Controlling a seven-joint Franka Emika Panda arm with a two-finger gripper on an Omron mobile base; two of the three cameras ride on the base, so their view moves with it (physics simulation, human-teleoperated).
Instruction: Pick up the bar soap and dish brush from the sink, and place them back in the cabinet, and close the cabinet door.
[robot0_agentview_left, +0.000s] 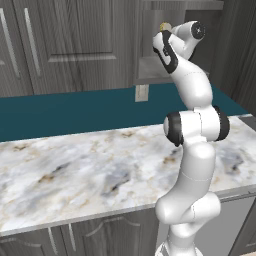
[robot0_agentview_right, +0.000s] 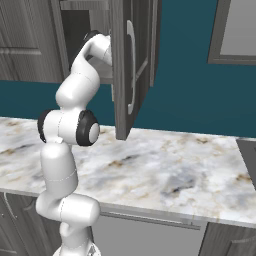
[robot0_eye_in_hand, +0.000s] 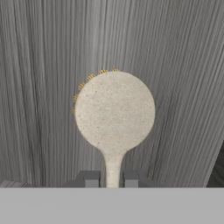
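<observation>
1. My claw (robot0_eye_in_hand: 111, 178) is open around the thin handle of the dish brush (robot0_eye_in_hand: 114, 113), one dark finger either side of it.
2. The brush's round cream head faces me, yellow bristles peeking round its upper left edge, grey woodgrain behind it.
3. My arm reaches up into the open cabinet (robot0_agentview_left: 150, 67), above the marble counter (robot0_agentview_left: 75, 170).
4. The cabinet door (robot0_agentview_right: 125, 70) stands swung open, silver handle showing.
</observation>
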